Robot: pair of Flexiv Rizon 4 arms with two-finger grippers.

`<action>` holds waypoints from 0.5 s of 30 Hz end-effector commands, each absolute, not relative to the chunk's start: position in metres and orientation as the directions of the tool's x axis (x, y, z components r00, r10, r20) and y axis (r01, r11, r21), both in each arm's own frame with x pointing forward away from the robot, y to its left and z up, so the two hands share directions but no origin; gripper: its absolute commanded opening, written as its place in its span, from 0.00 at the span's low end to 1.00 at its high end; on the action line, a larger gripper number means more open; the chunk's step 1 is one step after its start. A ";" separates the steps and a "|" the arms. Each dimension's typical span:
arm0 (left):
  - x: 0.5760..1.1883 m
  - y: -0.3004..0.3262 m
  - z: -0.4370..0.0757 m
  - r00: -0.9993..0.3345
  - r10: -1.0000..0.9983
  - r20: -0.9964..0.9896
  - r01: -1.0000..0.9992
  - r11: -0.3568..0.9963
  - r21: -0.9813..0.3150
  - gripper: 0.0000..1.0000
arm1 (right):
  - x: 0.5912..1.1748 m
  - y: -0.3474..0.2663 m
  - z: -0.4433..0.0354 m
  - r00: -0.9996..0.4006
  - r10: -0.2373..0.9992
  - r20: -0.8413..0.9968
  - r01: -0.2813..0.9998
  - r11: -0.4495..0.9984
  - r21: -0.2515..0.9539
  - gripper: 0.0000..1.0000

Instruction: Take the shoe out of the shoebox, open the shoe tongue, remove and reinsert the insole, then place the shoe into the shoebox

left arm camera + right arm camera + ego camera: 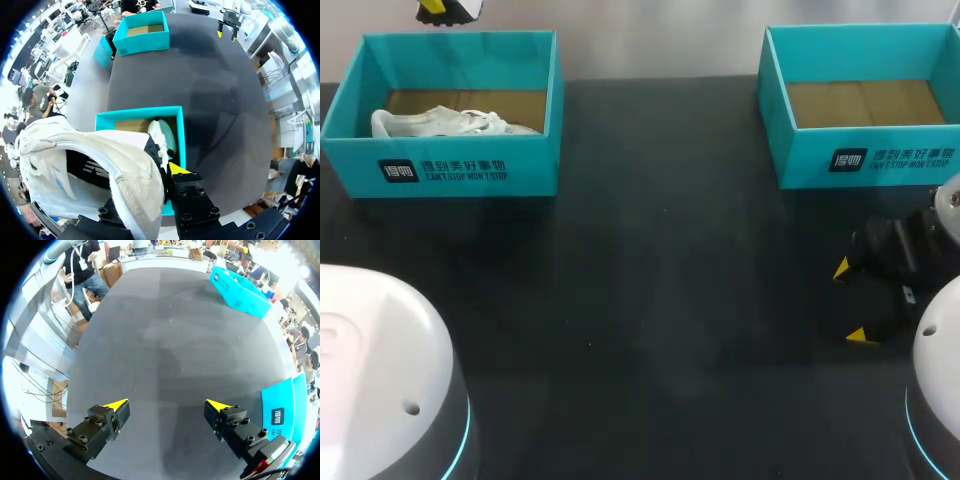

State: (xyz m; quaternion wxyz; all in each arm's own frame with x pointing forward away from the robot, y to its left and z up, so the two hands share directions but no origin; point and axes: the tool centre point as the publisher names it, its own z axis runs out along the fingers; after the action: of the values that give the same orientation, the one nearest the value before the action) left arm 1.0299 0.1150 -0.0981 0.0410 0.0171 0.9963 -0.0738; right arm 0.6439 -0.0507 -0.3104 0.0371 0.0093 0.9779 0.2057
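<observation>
A white shoe (95,165) is held by the left gripper (167,172) in the air above the left shoebox (440,170), at the far left of the black table (650,250). The shoe's heel collar is pinched in the gripper. One yellow-tipped finger (177,169) is pressed against the outside of the collar, and the other is hidden by the fabric. The soft pale lining of the collar is seen close to the wrist camera, and a dark interior with faint white marks is seen inside the shoe; those marks cannot be made out. A second shoe (450,124), also white and laced, is seen lying on its side on the brown cardboard floor of the left shoebox, against its near wall. The right shoebox (865,158) is set at the far right of the table, well apart from the left one, with its cardboard floor exposed. On the front wall of each teal box, a dark square emblem is printed beside two lines of dark lettering. The right gripper (852,302) is held low over the table near its right edge, in front of the right shoebox. Its fingers are spread wide, and only bare tabletop is seen between them.
</observation>
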 end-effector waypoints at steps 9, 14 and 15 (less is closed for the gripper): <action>1.090 0.180 -0.127 -0.993 -0.025 -0.115 -0.005 0.985 -0.174 0.00 | 0.643 -0.050 -0.310 -0.997 0.034 -0.071 0.003 0.917 0.400 1.00; 1.121 0.225 -0.139 -0.984 -0.009 -0.179 0.015 0.991 -0.131 0.00 | 0.643 -0.050 -0.310 -0.997 0.034 -0.071 0.003 0.917 0.400 1.00; 1.123 0.233 -0.139 -0.984 -0.014 -0.180 0.009 0.992 -0.125 0.00 | 0.643 -0.050 -0.310 -0.997 0.034 -0.071 0.003 0.917 0.400 1.00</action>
State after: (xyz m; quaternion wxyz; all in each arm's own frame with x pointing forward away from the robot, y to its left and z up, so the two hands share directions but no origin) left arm 1.1091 0.2146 -0.1386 0.0975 -0.0036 0.9941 -0.0471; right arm 0.6439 -0.0507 -0.3104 0.0372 0.0093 0.9779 0.2057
